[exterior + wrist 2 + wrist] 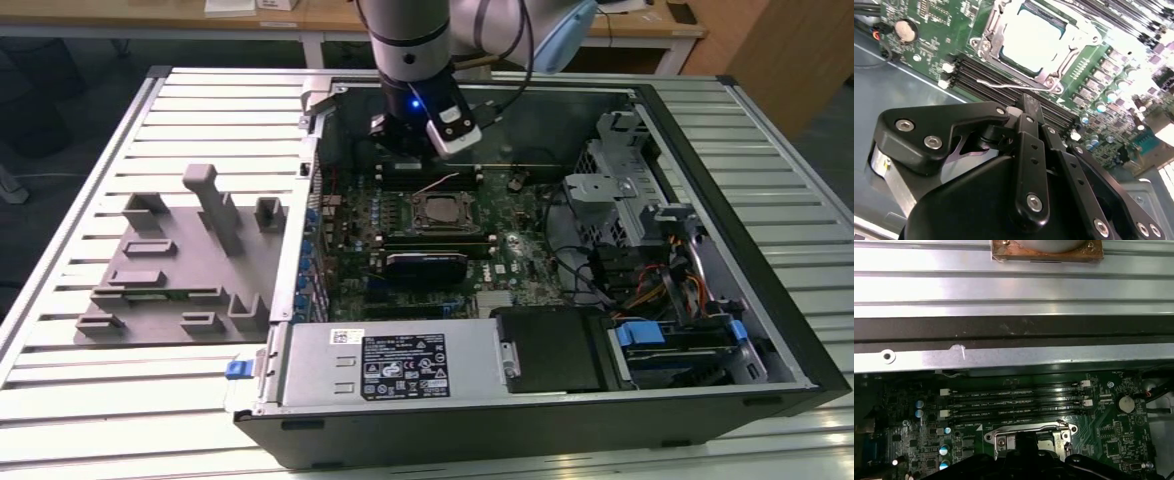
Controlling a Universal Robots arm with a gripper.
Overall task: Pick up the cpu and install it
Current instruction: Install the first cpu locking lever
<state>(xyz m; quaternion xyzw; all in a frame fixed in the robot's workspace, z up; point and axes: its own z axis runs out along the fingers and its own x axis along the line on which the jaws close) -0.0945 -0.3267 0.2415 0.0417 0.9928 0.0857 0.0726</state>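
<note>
The cpu (438,209) lies flat in the socket on the green motherboard inside the open computer case (747,330). Its silver top (1031,40) shows bright in the second wrist view, with the metal socket frame (1054,70) around it and a thin wire lever (999,84) beside it. My gripper (407,150) hangs over the board just behind the socket, apart from the cpu. Its black fingers (1029,107) stand together with nothing between them, so it is shut. In the first wrist view the gripper (1026,445) covers part of the socket.
Memory slots (1014,402) run between the socket and the case wall. A grey metal box with a white label (387,365) sits at the case's front, and a drive cage and cables (641,220) at the exterior view's right. A grey holder block (174,260) stands on the slatted table.
</note>
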